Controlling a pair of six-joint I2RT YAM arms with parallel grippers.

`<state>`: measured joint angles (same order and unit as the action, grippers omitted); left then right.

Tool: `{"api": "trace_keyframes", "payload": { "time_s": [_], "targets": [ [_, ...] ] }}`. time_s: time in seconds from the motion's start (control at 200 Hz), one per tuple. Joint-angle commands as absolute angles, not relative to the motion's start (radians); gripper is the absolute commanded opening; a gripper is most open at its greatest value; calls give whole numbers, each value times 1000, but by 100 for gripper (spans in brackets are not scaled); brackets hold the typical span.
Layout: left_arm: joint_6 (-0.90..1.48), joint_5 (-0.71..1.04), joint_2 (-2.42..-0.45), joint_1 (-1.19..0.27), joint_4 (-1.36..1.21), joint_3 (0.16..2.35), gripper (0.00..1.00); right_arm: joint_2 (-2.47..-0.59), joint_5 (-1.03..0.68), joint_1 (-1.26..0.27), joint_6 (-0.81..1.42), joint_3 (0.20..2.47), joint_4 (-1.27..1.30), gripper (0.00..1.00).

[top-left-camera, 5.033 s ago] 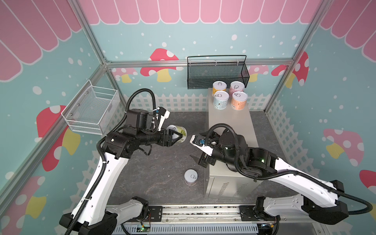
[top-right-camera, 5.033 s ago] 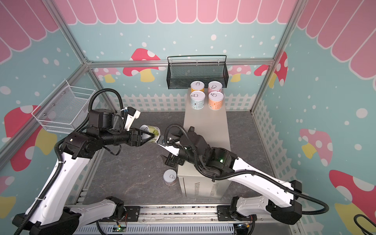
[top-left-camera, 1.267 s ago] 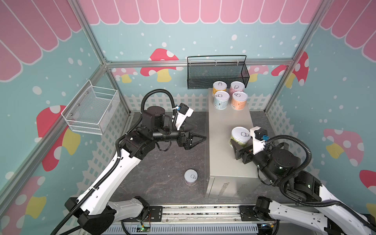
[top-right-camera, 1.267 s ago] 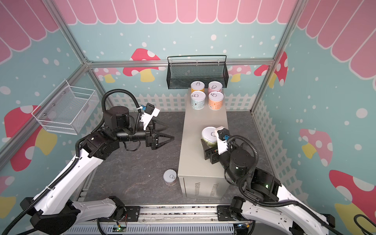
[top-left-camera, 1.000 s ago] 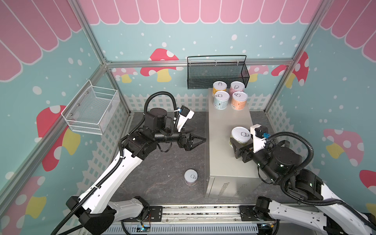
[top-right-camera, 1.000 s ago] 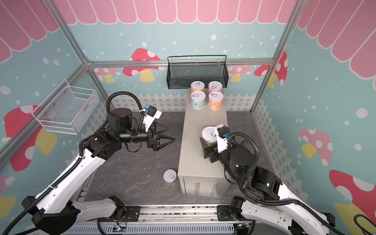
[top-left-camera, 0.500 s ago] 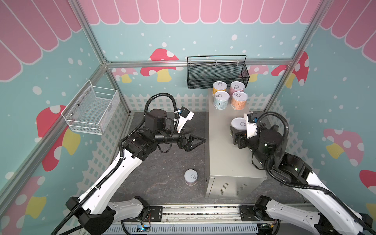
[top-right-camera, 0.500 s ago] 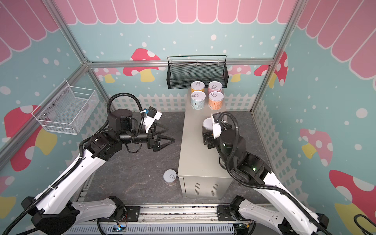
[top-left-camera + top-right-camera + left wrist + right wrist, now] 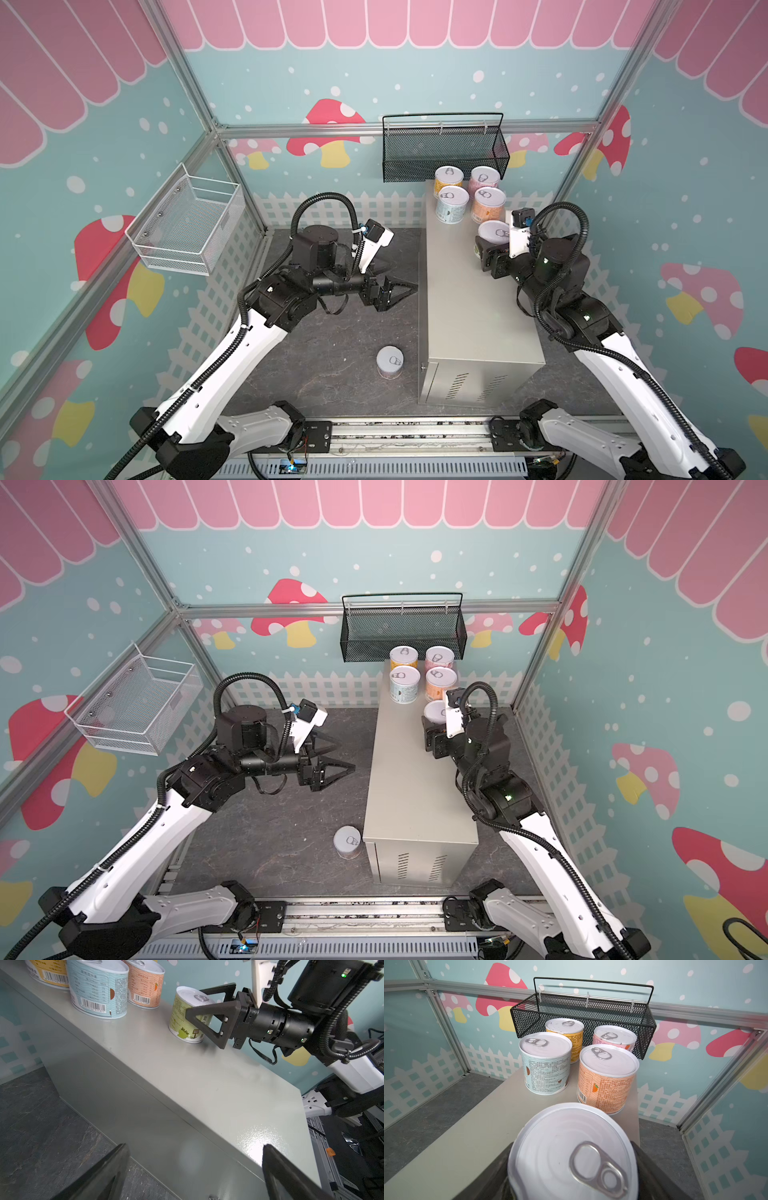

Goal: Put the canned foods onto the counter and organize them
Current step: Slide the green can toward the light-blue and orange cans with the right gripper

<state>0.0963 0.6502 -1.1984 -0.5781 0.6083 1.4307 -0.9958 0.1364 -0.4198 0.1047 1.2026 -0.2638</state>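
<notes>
Right of centre in a top view, right gripper [image 9: 487, 246] clasps green can [image 9: 493, 231] on counter [image 9: 465, 307]; left gripper [image 9: 405, 277] spread wide, empty.

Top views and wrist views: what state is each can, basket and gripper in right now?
Green can: upright on counter, gripped.
Right gripper: shut on green can.
Left gripper: open, empty.
Yellow can: upright on counter.
Pink can: upright on counter.
Light blue can: upright on counter.
Orange can: upright on counter.
Pink-white can: upright on floor, not yet placed.
Black mesh basket: empty.
White wire basket: empty.
</notes>
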Motion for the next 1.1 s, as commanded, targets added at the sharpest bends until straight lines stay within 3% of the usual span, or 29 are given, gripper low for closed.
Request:
{"api": "trace_keyframes", "payload": {
  "time_s": [0.0,0.505,1.091],
  "targets": [
    [67,653,-1190,-574,604,1419,99,-982,29,-372,18,1154,-191,78],
    [81,679,-1201,-547,589,1419,99,-934,-27,-342,9,1033,-92,96],
    [88,692,-1206,-535,580,1419,99,-873,16,-319,81,938,-68,89]
  ]
}}
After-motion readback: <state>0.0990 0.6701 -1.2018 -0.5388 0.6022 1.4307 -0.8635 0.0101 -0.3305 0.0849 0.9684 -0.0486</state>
